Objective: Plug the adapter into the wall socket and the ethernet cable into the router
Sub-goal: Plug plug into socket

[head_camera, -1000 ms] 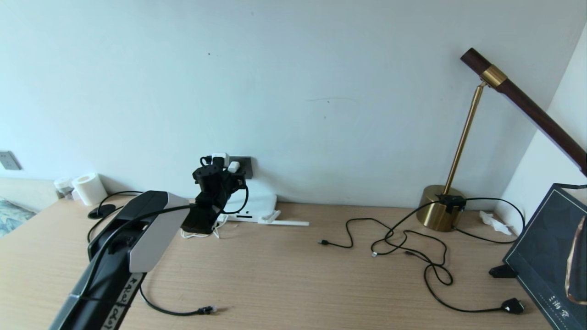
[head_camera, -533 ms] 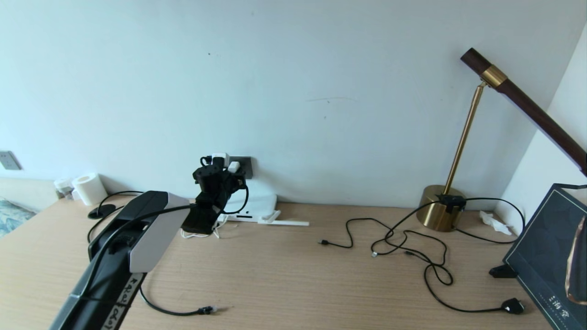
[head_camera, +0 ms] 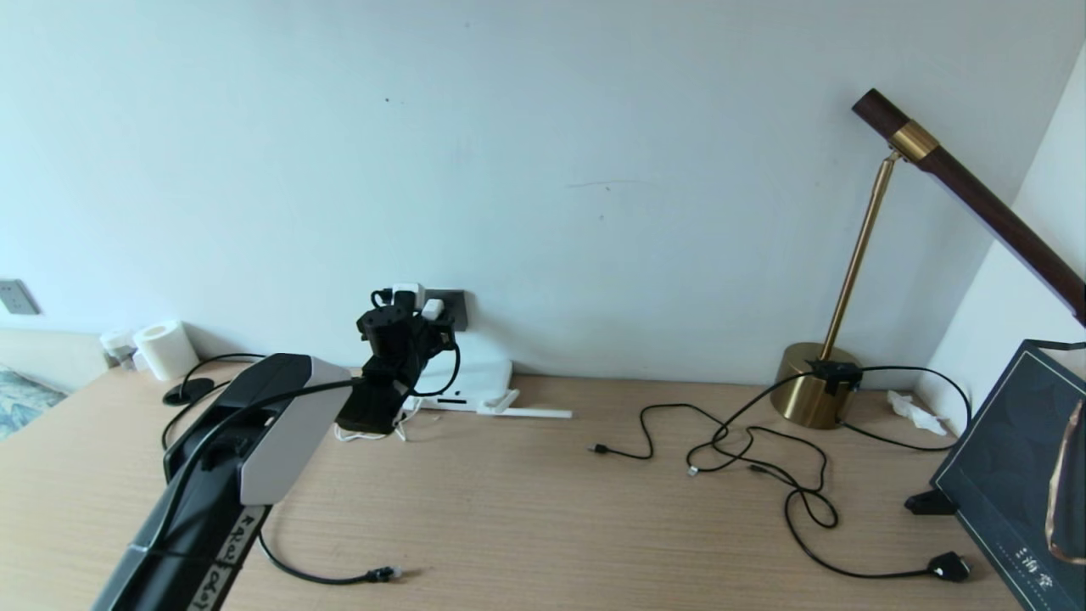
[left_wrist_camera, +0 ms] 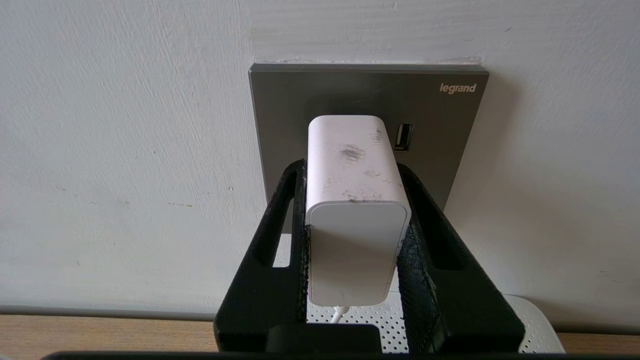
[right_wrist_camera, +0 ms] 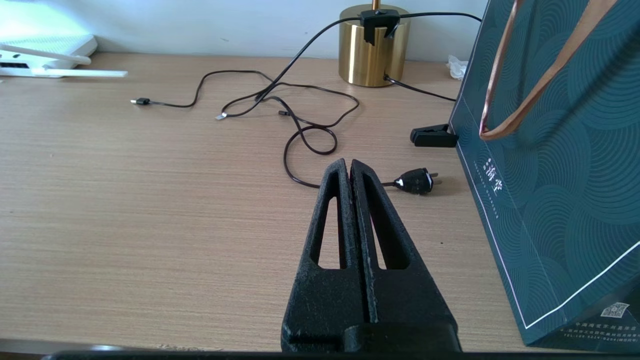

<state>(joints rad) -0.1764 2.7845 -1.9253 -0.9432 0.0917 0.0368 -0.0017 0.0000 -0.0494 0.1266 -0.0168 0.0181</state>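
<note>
So the left tool (left_wrist_camera: 356, 200) is clamped on the adapter (left_wrist_camera: 352, 200), one finger on each side of the white cube, and the adapter's front end sits right up against the wall socket (left_wrist_camera: 370, 95), that dark grey plate on the wall; can't tell how deep the prongs are in. Its thin white cord drops down toward the router (head_camera: 475, 378), which sits on the desk (head_camera: 526, 509) just below the socket against the wall. The ethernet cable (head_camera: 339, 579) lies loose on the desk nearer the robot, clear connector unplugged, well apart from the router. Right tool (right_wrist_camera: 350, 170) hangs over the desk's right side with its fingers pressed together, holding nothing, near a dark green paper bag (right_wrist_camera: 560, 200) and a brass lamp (head_camera: 819, 395).
</note>
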